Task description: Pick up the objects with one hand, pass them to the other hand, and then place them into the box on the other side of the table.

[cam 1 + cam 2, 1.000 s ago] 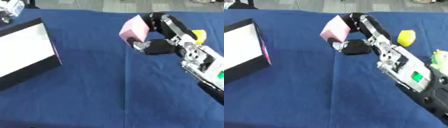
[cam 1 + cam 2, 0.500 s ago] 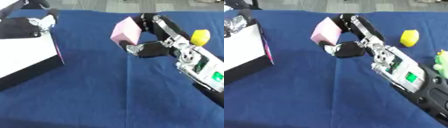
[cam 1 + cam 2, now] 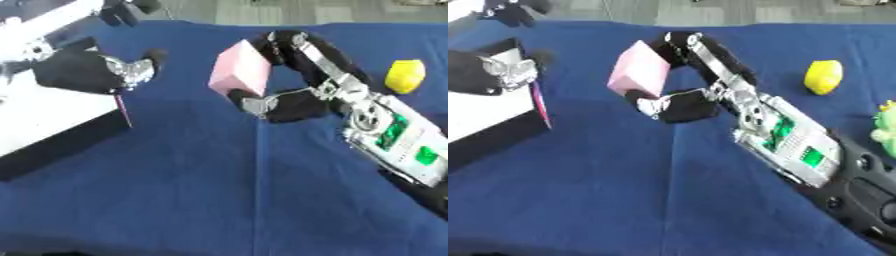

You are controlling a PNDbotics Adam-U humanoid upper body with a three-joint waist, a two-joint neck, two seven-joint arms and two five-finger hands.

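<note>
A pink block point(image 3: 241, 74) is held above the blue table, pinched between the thumb and curled fingers of my right hand point(image 3: 293, 102). That arm reaches in from the lower right. My left hand point(image 3: 87, 72) comes in from the upper left over the box and is open, its thumb point(image 3: 156, 54) pointing toward the block. A small gap separates it from the block. The box point(image 3: 61, 145), white inside with black walls, lies along the left edge.
A yellow rounded object point(image 3: 404, 76) lies on the blue cloth point(image 3: 219, 190) at the far right. A green object point(image 3: 885, 127) shows at the right edge in the right eye view.
My right hand has carried the pink block leftward toward the middle. My left hand has come into view from the left, above the box, and moved closer to the block.
</note>
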